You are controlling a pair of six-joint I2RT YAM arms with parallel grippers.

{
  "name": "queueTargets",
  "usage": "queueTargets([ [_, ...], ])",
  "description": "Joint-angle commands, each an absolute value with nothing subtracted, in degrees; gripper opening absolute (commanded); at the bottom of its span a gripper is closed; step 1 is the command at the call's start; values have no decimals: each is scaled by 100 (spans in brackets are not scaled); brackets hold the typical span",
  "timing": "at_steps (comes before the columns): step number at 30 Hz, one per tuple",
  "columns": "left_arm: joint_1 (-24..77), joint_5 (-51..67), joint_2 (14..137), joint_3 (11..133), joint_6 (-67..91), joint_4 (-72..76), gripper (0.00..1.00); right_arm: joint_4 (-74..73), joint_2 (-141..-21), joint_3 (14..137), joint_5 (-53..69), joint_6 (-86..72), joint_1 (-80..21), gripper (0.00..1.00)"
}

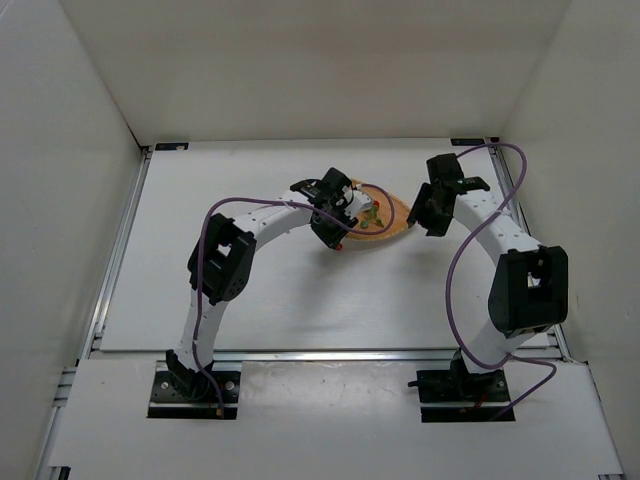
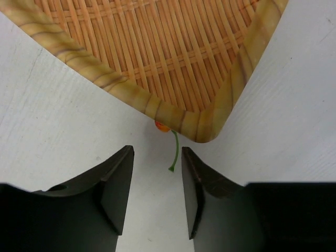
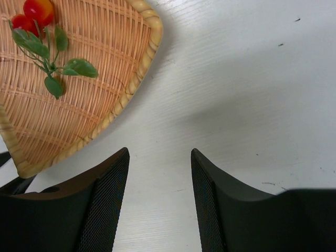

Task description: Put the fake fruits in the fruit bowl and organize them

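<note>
While bowl (image 3: 143, 67) holds leafy berries (image 3: 38, 10) | loose berry (image 2: 161, 126) outside corner

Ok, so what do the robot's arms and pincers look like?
Both the left arm and right arm have white links with bulky black joint housings, on black base plates. A purple cable loops loosely along each. The left pincer and right pincer each have two black, tapered fingers; the right's inner pads show a fine mesh texture.

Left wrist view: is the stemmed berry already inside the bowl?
No, the berry lies on the table against the outside corner of the bowl, just ahead of the open left gripper.
</note>
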State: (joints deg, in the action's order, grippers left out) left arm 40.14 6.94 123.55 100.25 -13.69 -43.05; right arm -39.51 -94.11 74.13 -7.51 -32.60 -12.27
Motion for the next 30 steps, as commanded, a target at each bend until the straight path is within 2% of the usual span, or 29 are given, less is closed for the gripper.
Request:
queueTargets([
  [1,4025,861,12270,10239,-1274,-4236,47,-3885,-9167,7383,-826,-3217,-1151,55],
  [4,4025,861,12322,10239,-1274,-4236,39,-3885,-9167,7383,-826,-3164,-1151,55],
  [18,4025,809,12340,10072,-1494,-4236,39,-3937,-9114,7436,-887,-3111,-1046,55],
  [22,4025,809,12340,10072,-1599,-4236,32,-3990,-9062,7436,-888,-3059,-993,55],
  [27,4025,747,12340,10072,-1652,-4236,14,-3990,-9009,7488,-949,-3059,-888,55],
  [30,4025,800,12340,10072,-1652,-4236,12,-4043,-9009,7488,-949,-3059,-888,55],
])
